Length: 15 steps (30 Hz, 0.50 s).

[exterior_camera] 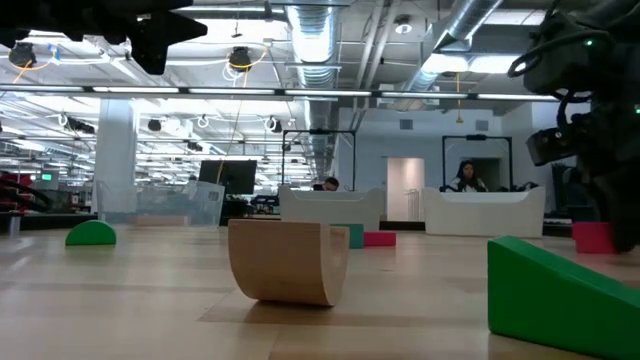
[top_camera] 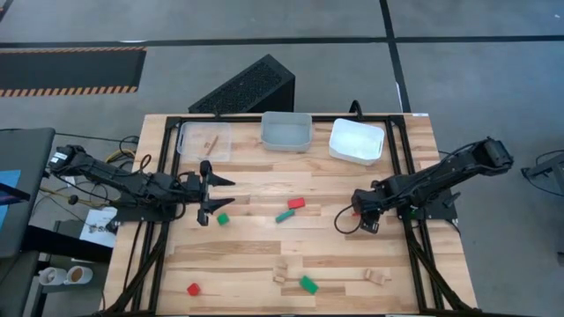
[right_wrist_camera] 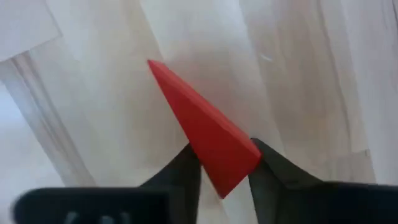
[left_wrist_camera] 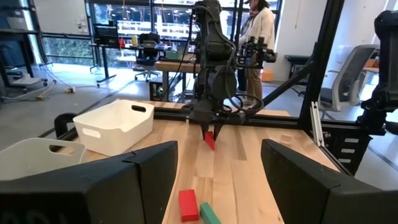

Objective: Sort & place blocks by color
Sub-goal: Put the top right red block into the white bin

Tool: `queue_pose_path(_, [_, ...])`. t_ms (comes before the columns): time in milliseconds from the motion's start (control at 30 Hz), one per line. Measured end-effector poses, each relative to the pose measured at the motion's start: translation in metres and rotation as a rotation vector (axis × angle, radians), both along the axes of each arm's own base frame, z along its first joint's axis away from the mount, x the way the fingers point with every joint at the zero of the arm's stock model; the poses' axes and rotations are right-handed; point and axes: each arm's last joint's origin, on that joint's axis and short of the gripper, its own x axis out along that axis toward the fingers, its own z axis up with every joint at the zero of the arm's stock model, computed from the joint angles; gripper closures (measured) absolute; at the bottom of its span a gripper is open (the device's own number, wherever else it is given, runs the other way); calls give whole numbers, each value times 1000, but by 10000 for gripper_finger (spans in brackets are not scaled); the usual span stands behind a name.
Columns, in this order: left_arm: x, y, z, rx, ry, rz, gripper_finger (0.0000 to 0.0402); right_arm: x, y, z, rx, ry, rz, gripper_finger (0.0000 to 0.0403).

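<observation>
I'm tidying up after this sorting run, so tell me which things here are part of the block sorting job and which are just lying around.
Part of the job:
- red wedge in the right pincer
- red block, green block, green piece
- red cube, green block, wooden arch
- clear tray, grey tray, white tray

Lying about:
- black slatted box on the floor
- cups beside the table

The wooden tabletop [top_camera: 256,255] carries three trays [top_camera: 286,131] along its far edge and scattered red, green and plain blocks [top_camera: 307,283] nearer.
</observation>
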Motion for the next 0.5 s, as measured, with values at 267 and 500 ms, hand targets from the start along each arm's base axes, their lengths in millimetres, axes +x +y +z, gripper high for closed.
queue_pose_path(267, [0, 0, 0, -6, 0, 1, 182, 9, 1, 2, 6, -94, 25, 393])
queue_pose_path(500, [0, 0, -1, -20, 8, 1, 182, 12, -3, 2, 3, -124, 25, 373])
